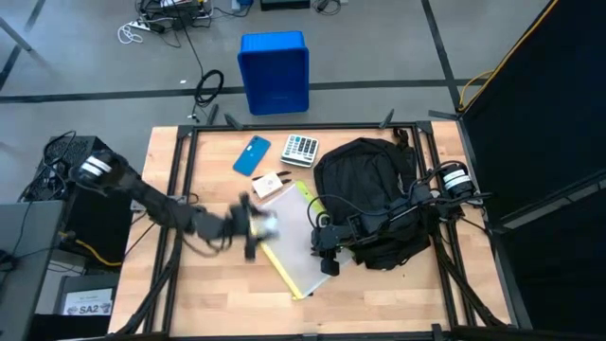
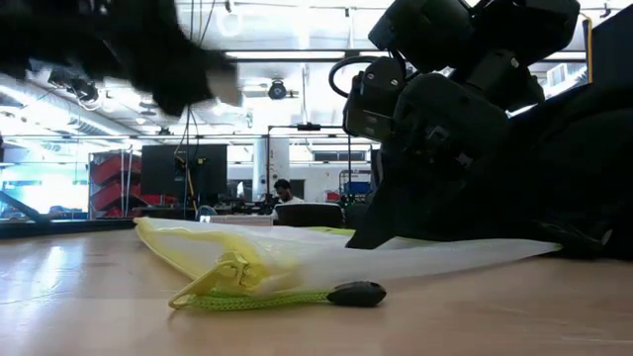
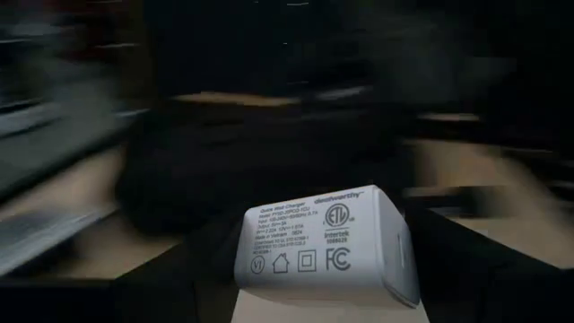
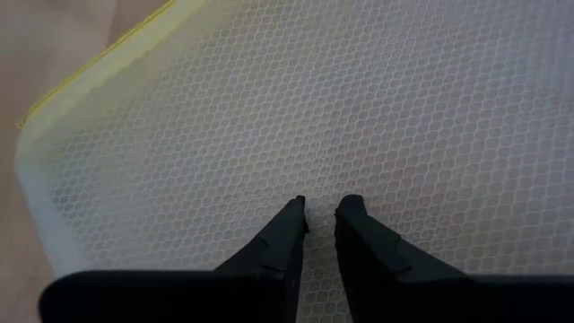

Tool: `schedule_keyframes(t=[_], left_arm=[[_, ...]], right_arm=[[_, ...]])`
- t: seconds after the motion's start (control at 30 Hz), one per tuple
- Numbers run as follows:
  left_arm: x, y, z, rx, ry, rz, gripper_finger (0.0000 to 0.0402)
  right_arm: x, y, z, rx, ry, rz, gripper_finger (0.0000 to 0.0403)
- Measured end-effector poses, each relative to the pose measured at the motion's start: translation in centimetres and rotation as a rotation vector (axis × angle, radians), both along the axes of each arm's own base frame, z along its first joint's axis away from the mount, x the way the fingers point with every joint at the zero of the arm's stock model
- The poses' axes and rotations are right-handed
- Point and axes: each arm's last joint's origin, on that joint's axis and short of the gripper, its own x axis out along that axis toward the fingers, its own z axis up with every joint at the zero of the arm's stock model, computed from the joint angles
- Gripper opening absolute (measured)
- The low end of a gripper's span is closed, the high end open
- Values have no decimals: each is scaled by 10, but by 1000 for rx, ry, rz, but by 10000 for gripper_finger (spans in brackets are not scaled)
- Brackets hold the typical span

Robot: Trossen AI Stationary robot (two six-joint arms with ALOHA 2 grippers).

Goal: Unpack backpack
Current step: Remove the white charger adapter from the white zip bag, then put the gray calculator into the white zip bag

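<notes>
left gripper (image 1: 258,227) – clamped, mid-table | right gripper (image 4: 321,211) – nearly closed, low

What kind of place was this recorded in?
Probably a robotics lab or workshop: a wooden worktable in a metal frame on a grey concrete floor, loose cables around it, and an open hall with ceiling strip lights behind.

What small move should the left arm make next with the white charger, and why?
Probably carry it clear of the mesh pouch and set it on bare table. The left gripper holds the charger raised, while the phone and calculator already lie unpacked.
</notes>
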Motion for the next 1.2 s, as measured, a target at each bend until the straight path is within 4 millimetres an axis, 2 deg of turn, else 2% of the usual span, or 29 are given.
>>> schedule_keyframes(t=[0.1, 0.2, 0.43, 0.67, 0.8, 1.0, 1.2], left_arm=[[-17, 36, -14, -16, 1, 263, 235], [-26, 60, -23, -34, 4, 403, 235], [-29, 82, -34, -48, 73, 495, 247], [-28, 82, -35, -35, 104, 437, 302], [-28, 81, -38, -60, 115, 411, 317], [-25, 78, -27, -90, -2, 356, 306], [-20, 54, -4, -30, -185, -8, 260]], right_arm=[[0, 0, 0, -1, -3, 2, 39], [0, 0, 0, -4, -5, 6, 37], [0, 0, 0, -9, -6, 18, 40], [0, 0, 0, -7, -5, 23, 48], [0, 0, 0, -12, -6, 34, 44], [1, -2, 0, -34, -13, 58, 39], [3, -8, 1, -83, -31, 97, 47]])
